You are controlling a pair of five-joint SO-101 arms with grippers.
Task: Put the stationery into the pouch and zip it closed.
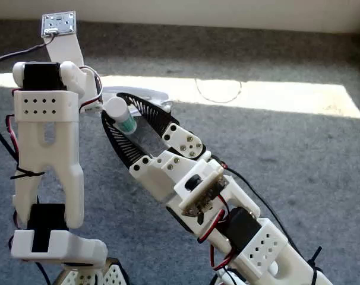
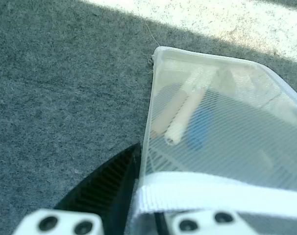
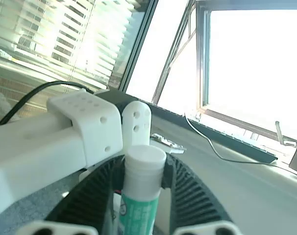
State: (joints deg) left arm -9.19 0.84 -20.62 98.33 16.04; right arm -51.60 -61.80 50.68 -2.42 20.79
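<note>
Right gripper (image 1: 114,107) clamped on glue stick (image 1: 123,117), long axis from cap at 11 o'clock to base at 5 in high view, pouch (image 1: 141,95) just beside at 2 o'clock, pinched at its edge by left gripper (image 2: 138,205), pens (image 2: 185,115) inside; right arm judged nearer for insertion.

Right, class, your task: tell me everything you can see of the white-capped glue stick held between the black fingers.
The glue stick is a small cylinder of smooth-looking plastic, with a rounded white cap over a body wrapped in a teal label. It is closed, cap on. It sits lengthways in the right gripper, cap end towards the fingertips, clamped on both sides by the black ribbed fingers. In the high view it slants across the picture, cap uppermost. Nothing else visibly touches it.
</note>
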